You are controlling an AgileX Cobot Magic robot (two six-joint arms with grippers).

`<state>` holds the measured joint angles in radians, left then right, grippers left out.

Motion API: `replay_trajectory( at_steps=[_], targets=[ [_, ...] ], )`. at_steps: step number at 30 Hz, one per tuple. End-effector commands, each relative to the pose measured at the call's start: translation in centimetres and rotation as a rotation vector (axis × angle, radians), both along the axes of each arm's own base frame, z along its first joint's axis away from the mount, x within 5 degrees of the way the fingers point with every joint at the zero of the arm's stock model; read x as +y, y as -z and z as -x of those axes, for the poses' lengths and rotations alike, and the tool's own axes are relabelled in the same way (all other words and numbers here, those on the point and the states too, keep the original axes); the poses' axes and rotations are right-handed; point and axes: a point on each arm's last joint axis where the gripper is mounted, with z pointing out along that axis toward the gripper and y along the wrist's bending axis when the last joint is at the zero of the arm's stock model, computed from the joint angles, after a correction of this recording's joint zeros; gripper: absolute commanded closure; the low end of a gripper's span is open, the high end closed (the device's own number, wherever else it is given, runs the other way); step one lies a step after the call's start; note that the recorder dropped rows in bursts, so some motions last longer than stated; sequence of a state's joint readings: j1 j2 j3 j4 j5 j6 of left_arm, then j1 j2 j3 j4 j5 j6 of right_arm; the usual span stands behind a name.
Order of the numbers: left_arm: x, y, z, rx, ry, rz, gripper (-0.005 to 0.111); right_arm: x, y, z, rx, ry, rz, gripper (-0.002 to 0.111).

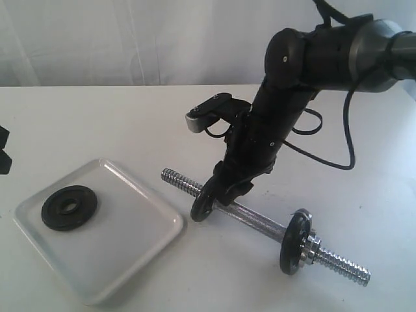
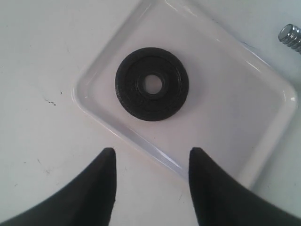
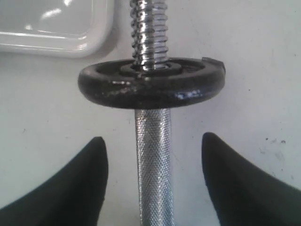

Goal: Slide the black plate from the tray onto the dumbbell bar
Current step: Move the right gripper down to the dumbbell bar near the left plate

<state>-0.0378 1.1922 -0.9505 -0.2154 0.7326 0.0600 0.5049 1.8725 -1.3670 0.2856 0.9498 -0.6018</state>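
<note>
One black plate [image 1: 69,207] lies flat in the white tray [image 1: 130,247] at the front left. In the left wrist view my left gripper [image 2: 152,149] hangs open over the tray's rim [image 2: 141,141], short of the plate [image 2: 151,84] and holding nothing. The dumbbell bar [image 1: 253,221] lies on the table to the right of the tray. A second black disc [image 1: 203,203] is threaded on the bar, where thread meets knurling. My right gripper [image 1: 227,192] is open just behind that disc [image 3: 150,87], its fingers either side of the knurled bar [image 3: 154,188] without touching it.
A third black disc [image 1: 296,242] with a chrome collar nut [image 1: 313,246] sits near the bar's right end. The bar's free threaded end [image 1: 172,176] points toward the tray's corner [image 3: 101,40]. A black cable [image 1: 348,140] hangs behind the right arm.
</note>
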Motion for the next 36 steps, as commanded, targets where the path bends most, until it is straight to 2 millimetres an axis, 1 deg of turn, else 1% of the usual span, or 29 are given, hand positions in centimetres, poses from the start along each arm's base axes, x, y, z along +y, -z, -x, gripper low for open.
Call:
replay_trajectory(
  at_steps=[1,5,13,17,26,29,30,36],
  targets=[
    [-0.3,-0.2,0.2,0.008,0.011,0.011,0.054,0.4,1.1,-0.4,0.014,0.001,0.002,0.053],
    [-0.3,-0.2,0.2,0.008,0.011,0.011,0.054,0.6,2.4,-0.6,0.037,-0.023,0.022,0.053],
    [-0.3,-0.2,0.2,0.006,0.011,0.011,0.054,1.8,4.7,-0.3,0.068,-0.08,0.049,0.053],
    [-0.3,-0.2,0.2,0.004,0.01,0.011,0.054,1.8,5.3,-0.5,0.072,-0.076,0.053,0.053],
    [-0.3,-0.2,0.2,0.004,0.01,0.011,0.054,1.7,5.6,-0.5,0.066,-0.079,0.061,0.053],
    [-0.3,-0.2,0.2,0.004,0.01,0.011,0.054,1.7,6.8,-0.6,0.099,-0.082,0.08,0.053],
    [-0.3,-0.2,0.2,0.004,0.01,0.011,0.054,1.7,7.1,-0.8,0.084,-0.086,0.087,0.053],
    [-0.3,-0.2,0.2,0.004,0.01,0.011,0.054,1.9,8.3,-1.0,0.086,-0.078,0.09,0.053]
  ],
)
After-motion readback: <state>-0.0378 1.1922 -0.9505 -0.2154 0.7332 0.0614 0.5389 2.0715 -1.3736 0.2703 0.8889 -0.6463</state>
